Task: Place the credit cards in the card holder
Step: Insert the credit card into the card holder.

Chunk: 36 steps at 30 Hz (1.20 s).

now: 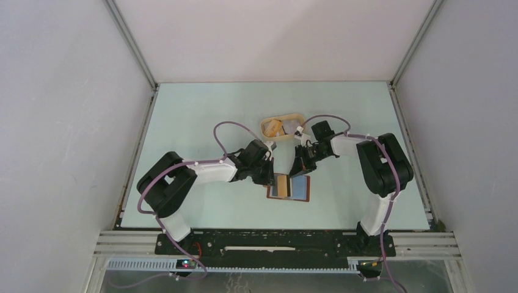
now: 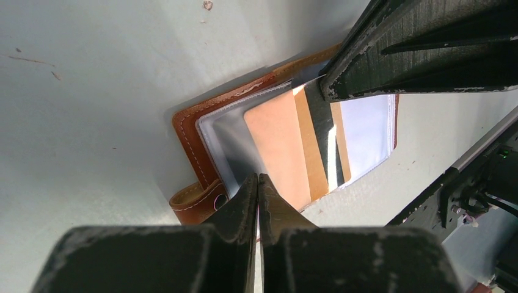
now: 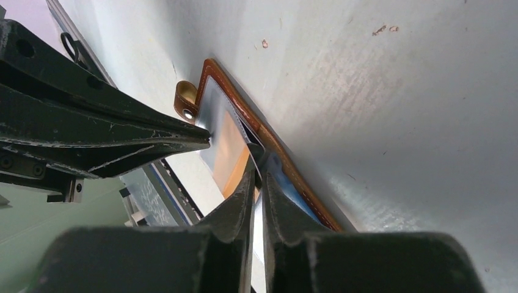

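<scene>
The card holder (image 1: 307, 189) lies open on the table between both grippers, its brown leather rim (image 2: 186, 131) framing clear sleeves. Under a sleeve sits a tan card (image 2: 278, 146) with a dark stripe; the other half is an empty, bluish clear sleeve. My left gripper (image 1: 269, 178) is shut, its tips (image 2: 258, 178) over the holder's edge beside the snap tab (image 2: 195, 204). My right gripper (image 1: 298, 170) stands at the holder's middle fold (image 3: 258, 168), jaws a narrow slit apart, the clear sleeve's edge between them. Pale credit cards (image 1: 278, 127) lie in the tray behind.
A tan oval tray (image 1: 266, 129) stands just behind the grippers at mid table. The right gripper's fingers (image 2: 391, 55) cross the left wrist view's upper right; the left gripper's fingers (image 3: 122, 134) reach in from the left of the right wrist view. Walls enclose the table.
</scene>
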Each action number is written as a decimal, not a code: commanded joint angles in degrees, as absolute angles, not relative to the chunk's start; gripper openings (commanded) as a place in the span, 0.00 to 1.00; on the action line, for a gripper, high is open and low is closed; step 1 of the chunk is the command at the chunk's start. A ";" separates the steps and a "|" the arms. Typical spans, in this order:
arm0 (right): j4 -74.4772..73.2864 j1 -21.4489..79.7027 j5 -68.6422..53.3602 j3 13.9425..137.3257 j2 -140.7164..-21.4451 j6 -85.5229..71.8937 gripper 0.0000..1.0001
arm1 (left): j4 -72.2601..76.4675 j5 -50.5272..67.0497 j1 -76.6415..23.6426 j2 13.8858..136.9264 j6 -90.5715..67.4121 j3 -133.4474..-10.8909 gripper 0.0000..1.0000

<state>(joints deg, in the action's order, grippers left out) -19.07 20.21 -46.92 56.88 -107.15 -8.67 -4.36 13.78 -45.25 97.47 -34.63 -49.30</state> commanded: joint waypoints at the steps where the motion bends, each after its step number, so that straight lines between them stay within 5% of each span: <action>1: -21.57 19.74 -48.15 59.11 -105.54 -5.74 0.20 | -4.88 12.30 -45.52 96.22 -34.46 -50.36 0.07; 7: -23.98 18.63 -48.13 59.59 -102.36 -1.38 0.47 | -4.47 12.69 -45.47 96.33 -34.63 -50.23 0.07; 13: -26.50 17.78 -47.24 59.72 -99.16 4.27 0.52 | -3.84 12.72 -45.50 95.63 -34.56 -50.02 0.07; 26: -32.92 20.28 -52.13 58.17 -98.88 7.83 0.23 | -2.52 9.24 -45.46 86.89 -34.89 -48.08 0.18; 36: -30.40 20.57 -52.23 57.46 -103.85 1.65 0.29 | -2.25 8.41 -45.38 86.20 -34.78 -43.02 0.44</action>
